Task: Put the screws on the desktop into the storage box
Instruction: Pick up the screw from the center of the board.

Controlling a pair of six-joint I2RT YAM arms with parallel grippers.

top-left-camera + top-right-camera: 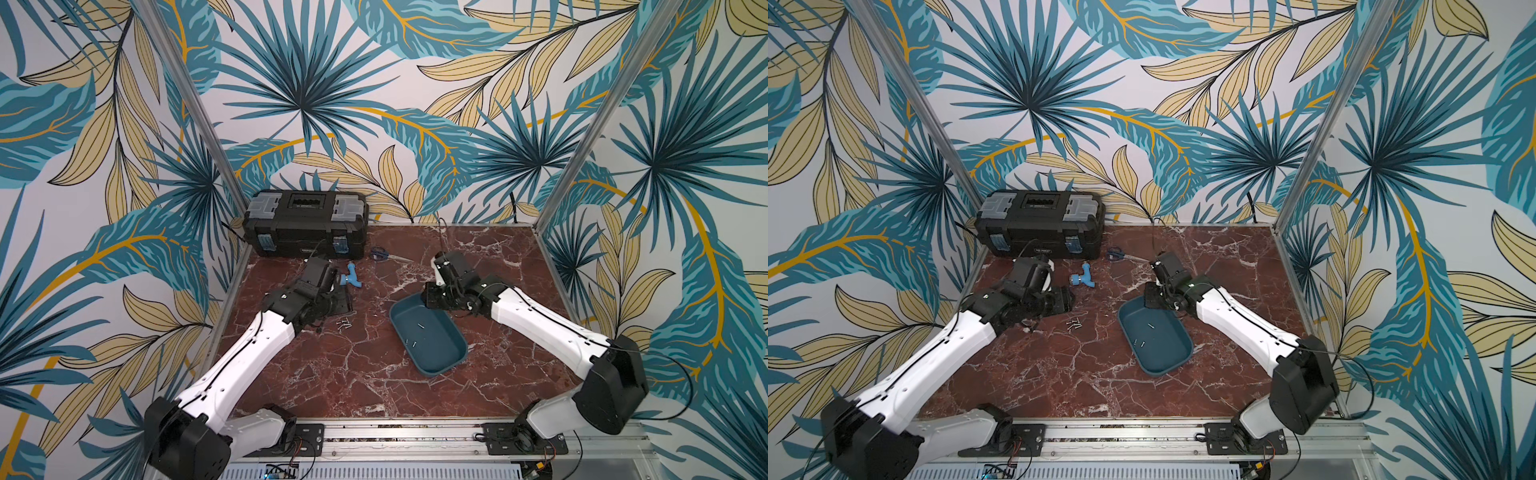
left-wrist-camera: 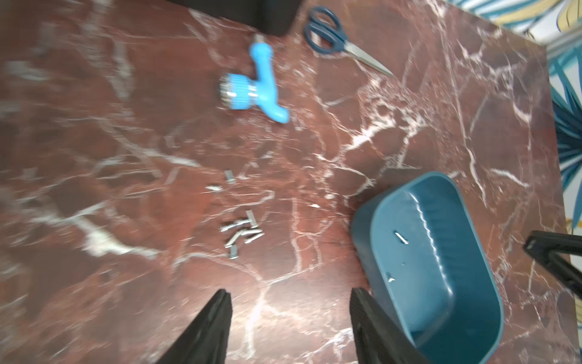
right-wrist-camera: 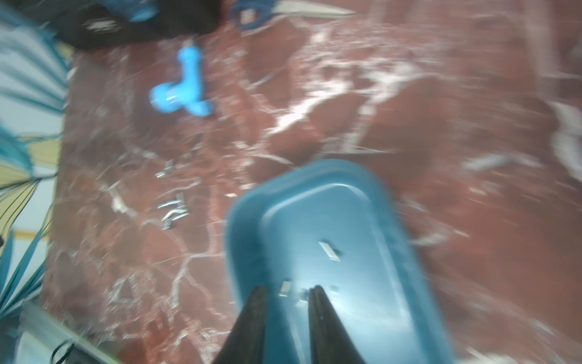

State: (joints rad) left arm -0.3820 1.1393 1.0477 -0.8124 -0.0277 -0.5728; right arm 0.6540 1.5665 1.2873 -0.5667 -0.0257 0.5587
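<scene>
While tiny silvery metal screws (image 2: 241, 234) are lying on red-brown marble counter (image 2: 126, 283), left fingers (image 2: 214, 324) are gaping wide, right fingers (image 3: 255, 315) narrow.

The surface (image 1: 332, 374) showed a polished, marble-patterned finish. The screws (image 2: 241, 233) were bare silvery metal. The storage box (image 2: 466, 258) was smooth, slightly glossy plastic. The pipe fitting (image 2: 255, 91) was ribbed plastic; the scissors (image 2: 343, 41) had metal blades.
</scene>
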